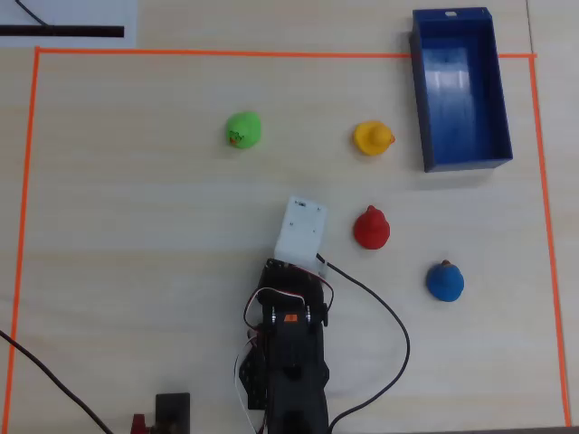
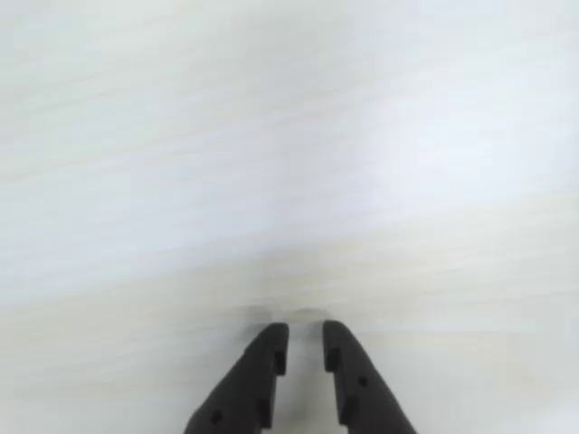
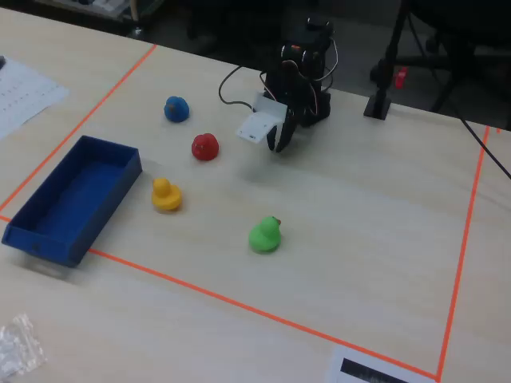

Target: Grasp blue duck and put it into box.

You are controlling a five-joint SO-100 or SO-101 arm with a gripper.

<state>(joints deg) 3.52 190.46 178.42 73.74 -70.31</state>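
You're basically at square one here, nothing's been picked up and the whole job is still ahead of you. Going left to right in the overhead view: the green duck [image 1: 243, 129] sits up on the left side of the bench [image 1: 136, 226], well away from everything that matters. Next comes your arm [image 1: 289, 353] at the bottom middle, tucked in with its white camera block pointing up the bench. The wrist view shows the jaws [image 2: 305, 348] nearly closed, just a thin slit between the two black tips, holding nothing and looking at bare, blurry wood. No duck in that view at all, so you're not lined up on anything yet. Just right of the arm is the red duck [image 1: 371, 228], and above it the yellow duck [image 1: 373, 138], which sits just beside the box. Then the blue duck [image 1: 445, 281], lower right, standing on the bench well apart from the jaws and untouched. Furthest right and up top is the box [image 1: 503, 117], looks empty as far as I can see. So what's left: swing right past the red one, open up, grab blue, then carry it up to the box. I'd watch the red duck, it looks close to your path.
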